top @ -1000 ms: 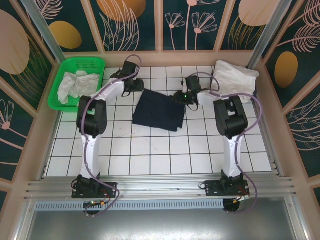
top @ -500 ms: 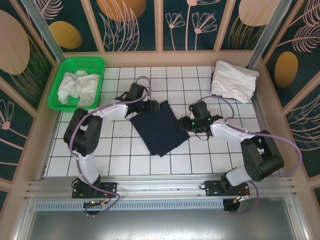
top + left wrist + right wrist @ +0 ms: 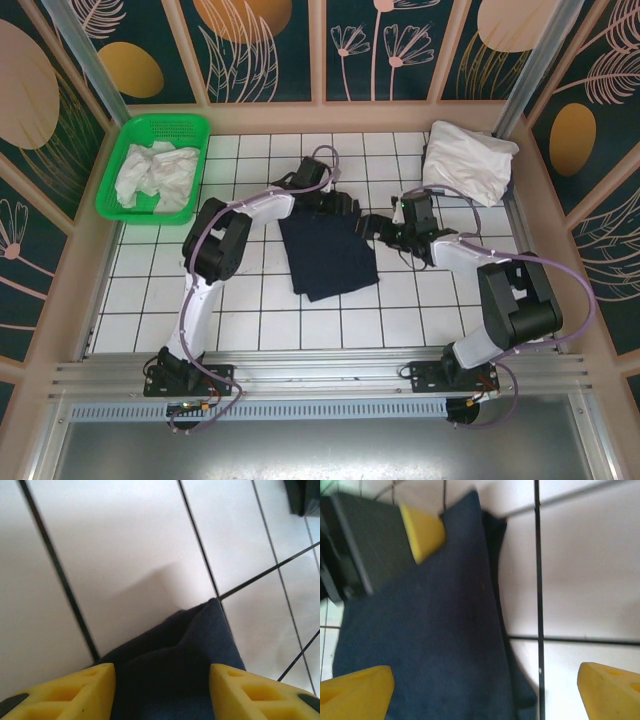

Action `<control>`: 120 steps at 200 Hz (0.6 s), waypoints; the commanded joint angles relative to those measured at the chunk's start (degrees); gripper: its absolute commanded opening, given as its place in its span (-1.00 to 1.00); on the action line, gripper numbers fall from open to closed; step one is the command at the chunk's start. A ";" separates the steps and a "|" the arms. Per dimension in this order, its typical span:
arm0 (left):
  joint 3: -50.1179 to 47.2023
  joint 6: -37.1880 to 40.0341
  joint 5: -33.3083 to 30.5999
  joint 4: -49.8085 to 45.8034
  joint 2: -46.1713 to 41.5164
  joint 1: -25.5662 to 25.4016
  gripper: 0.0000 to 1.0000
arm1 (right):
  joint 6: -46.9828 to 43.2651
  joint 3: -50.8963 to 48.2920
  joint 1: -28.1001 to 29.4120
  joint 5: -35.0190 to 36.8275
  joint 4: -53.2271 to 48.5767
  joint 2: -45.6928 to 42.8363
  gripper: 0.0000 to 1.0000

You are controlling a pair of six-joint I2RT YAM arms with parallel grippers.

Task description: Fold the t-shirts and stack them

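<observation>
The navy t-shirt (image 3: pixel 328 255) lies folded into a rough rectangle near the middle of the white-tiled bench (image 3: pixel 300 320), turned a little askew to the tile lines, its long side running from far to near. It is so dark it reads almost black (the wrist views show the blue better). In the left wrist view one corner (image 3: pixel 175 670) is bunched into a soft peak with a crease down it; in the right wrist view its edge (image 3: pixel 430 645) shows doubled layers. A white t-shirt (image 3: pixel 468 160) sits loosely folded in the far right corner. More white cloth (image 3: pixel 152 172) lies crumpled in the green basket (image 3: pixel 165 125) at the far left.
</observation>
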 commanded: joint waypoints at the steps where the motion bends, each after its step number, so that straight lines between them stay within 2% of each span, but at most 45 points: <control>1: 4.40 0.45 2.83 -1.53 -0.48 0.13 0.09 | 2.19 -1.90 1.41 -1.21 3.21 1.67 0.83; 20: 3.79 1.58 -0.29 -2.78 -5.16 0.30 0.28 | 1.71 0.12 3.05 0.04 1.54 5.34 0.77; 48: -7.23 3.16 -9.69 -1.26 -17.95 0.79 0.46 | 0.23 4.84 4.88 0.79 -0.79 10.77 0.61; 82: -25.28 1.17 -17.59 1.08 -31.09 2.92 0.49 | -0.88 11.23 7.91 1.98 -4.48 16.15 0.40; 120: -39.71 -2.68 -18.83 5.59 -37.10 3.47 0.48 | -0.88 16.61 12.35 4.25 -8.52 18.77 0.31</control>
